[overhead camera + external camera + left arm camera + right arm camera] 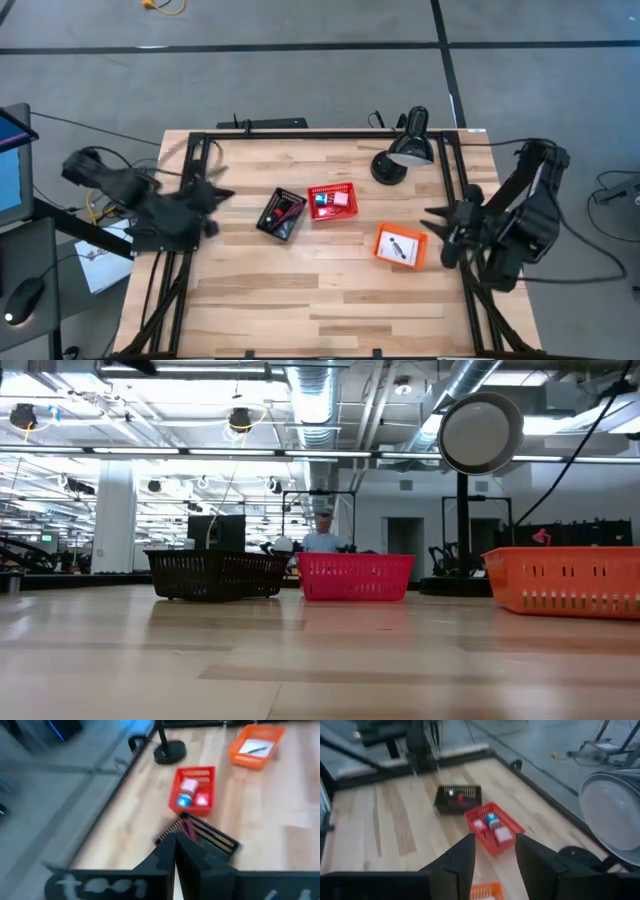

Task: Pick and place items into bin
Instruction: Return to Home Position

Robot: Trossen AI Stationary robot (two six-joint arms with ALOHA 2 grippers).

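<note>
Three small baskets stand on the wooden table. The black basket (281, 214) holds a dark red cord and stick (190, 828). In the red basket (331, 201) lie a blue cube (183, 800), a pink block (189, 785) and a red-pink piece (202, 800). A white card with a black piece (403, 247) lies in the orange basket (400, 246). My left gripper (224, 194) hovers shut at the table's left edge, pointing at the black basket. My right gripper (436, 222) hovers open at the right edge, beside the orange basket. Neither holds anything.
A black desk lamp (405, 150) stands at the far right of the table, its head (481, 433) beyond the orange basket. Bare wood fills the near half of the table. A person (322, 536) sits in the room beyond the far edge.
</note>
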